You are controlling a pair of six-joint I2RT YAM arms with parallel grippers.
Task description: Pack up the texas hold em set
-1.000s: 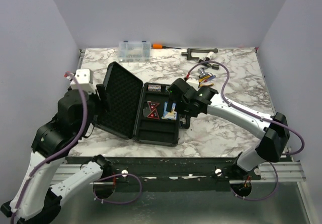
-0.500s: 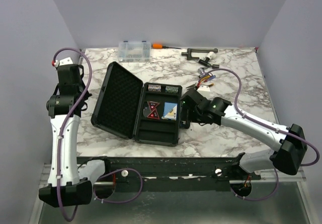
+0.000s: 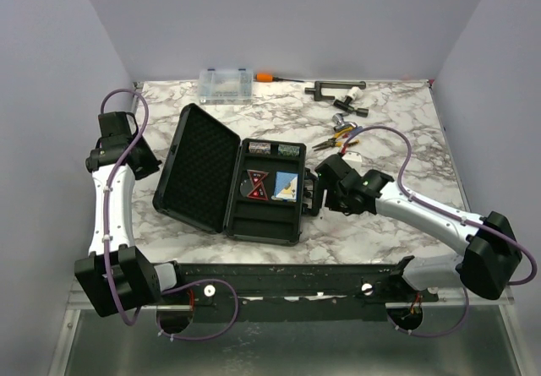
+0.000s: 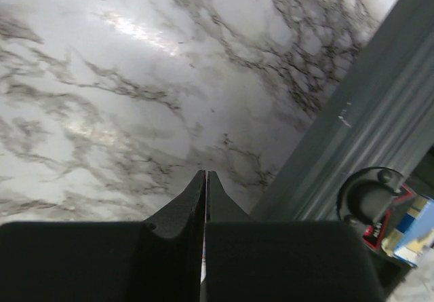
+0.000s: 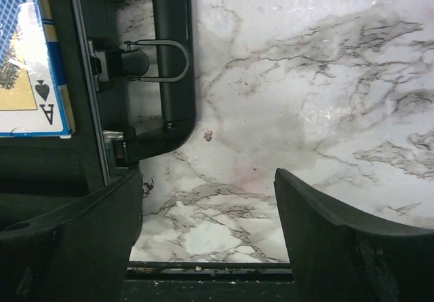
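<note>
The black briefcase of the texas hold em set lies open mid-table, its foam-lined lid [image 3: 199, 169] leaning to the left and its moulded tray [image 3: 264, 220] on the right. In the tray lie the blue-faced card deck [image 3: 286, 187] [image 5: 30, 58], the red-black triangles [image 3: 257, 185] and two small grey boxes [image 3: 259, 148]. My right gripper [image 3: 319, 192] [image 5: 209, 180] stands open and empty over bare marble, just right of the case handle [image 5: 173, 58]. My left gripper [image 3: 150, 165] [image 4: 206, 173] is shut on nothing, left of the lid above the marble.
A clear plastic compartment box [image 3: 226, 83] and an orange-handled screwdriver [image 3: 266, 77] lie at the back edge. A black tool [image 3: 338, 89] and pliers [image 3: 342, 135] lie back right of the case. The metal rail [image 4: 366, 132] runs along the table's near edge.
My right gripper has drawn back from over the deck in the tray to the marble beside the handle. My left arm has come down beside the lid, its gripper now shut.
</note>
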